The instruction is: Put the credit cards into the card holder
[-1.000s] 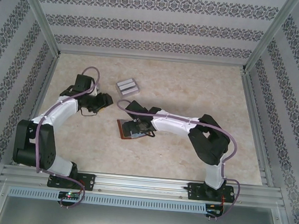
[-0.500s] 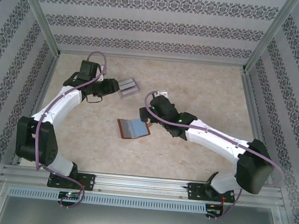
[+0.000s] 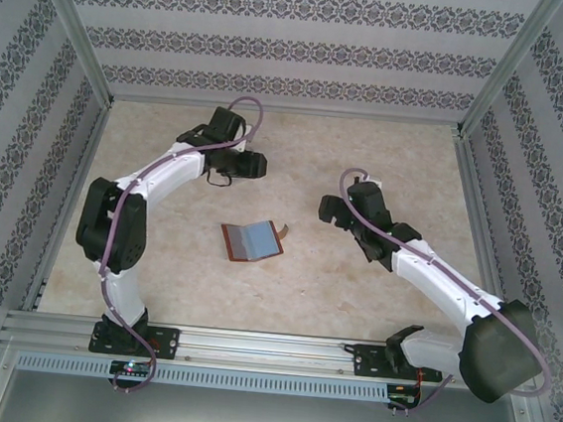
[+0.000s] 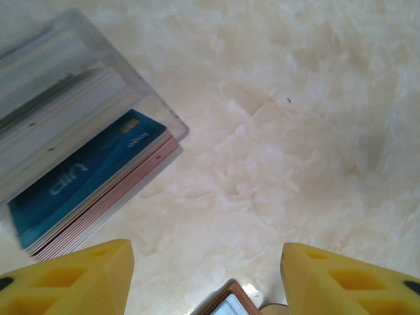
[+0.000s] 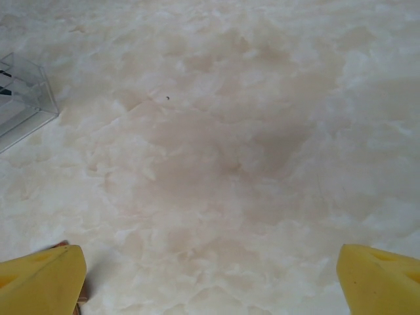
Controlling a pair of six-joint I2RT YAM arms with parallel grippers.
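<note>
— Where are the credit cards?
— Stacked in a clear case, a blue one outermost, just ahead of the left gripper. Its fingers are spread, with nothing between them.
— And the card holder?
— Lying open on the table, apart from both arms. The right gripper is spread wide over bare tabletop.

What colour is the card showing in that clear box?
The card is blue; the left wrist view shows it best.
</note>
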